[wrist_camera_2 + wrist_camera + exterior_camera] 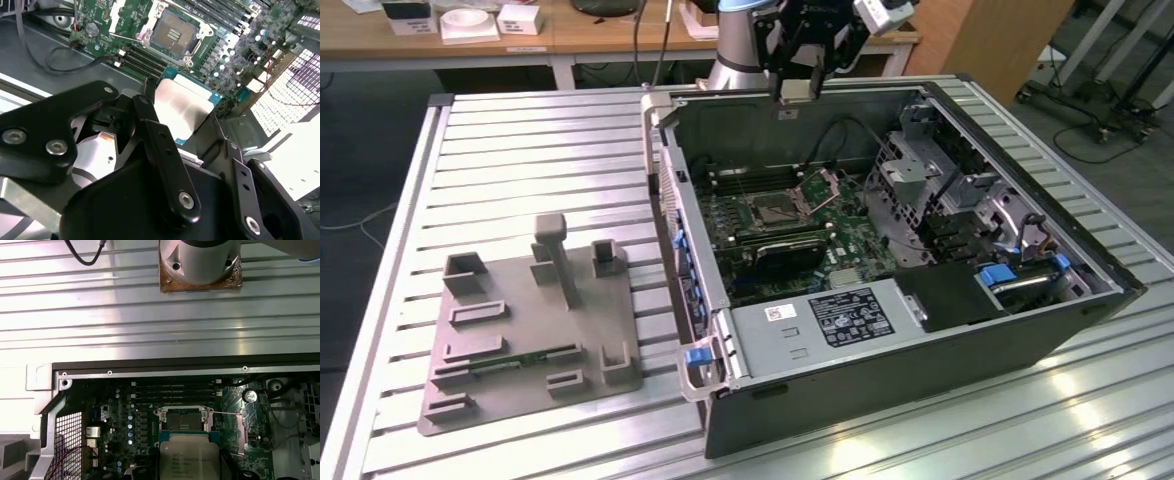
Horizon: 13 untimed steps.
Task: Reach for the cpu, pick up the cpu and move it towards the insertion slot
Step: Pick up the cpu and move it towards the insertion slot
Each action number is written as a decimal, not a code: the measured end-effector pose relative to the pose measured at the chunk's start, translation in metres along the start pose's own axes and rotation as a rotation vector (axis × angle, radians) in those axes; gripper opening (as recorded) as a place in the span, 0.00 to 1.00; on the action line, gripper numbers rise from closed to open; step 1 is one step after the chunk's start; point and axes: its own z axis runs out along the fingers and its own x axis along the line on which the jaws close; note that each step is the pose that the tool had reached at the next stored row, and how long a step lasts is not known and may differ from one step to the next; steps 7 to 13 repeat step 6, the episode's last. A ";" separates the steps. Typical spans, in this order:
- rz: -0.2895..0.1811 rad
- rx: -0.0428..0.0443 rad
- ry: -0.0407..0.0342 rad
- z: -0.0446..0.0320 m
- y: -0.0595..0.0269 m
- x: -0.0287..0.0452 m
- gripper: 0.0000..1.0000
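Note:
My gripper hangs above the rear wall of the open computer case, shut on the cpu. In both wrist views the cpu shows its shiny silver top, flat between the black fingers. The insertion slot lies in the green motherboard below, a square metal frame with a dark centre. Its hinged retention plate stands open. The cpu is in the air, apart from the slot.
A grey fixture plate with upright posts and a thin green circuit strip lies on the slatted table at the exterior view's left. Inside the case are memory slots, a black card and a metal drive cage.

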 end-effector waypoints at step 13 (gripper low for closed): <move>0.001 -0.0009 -0.0002 0.0001 0.0000 0.0000 0.55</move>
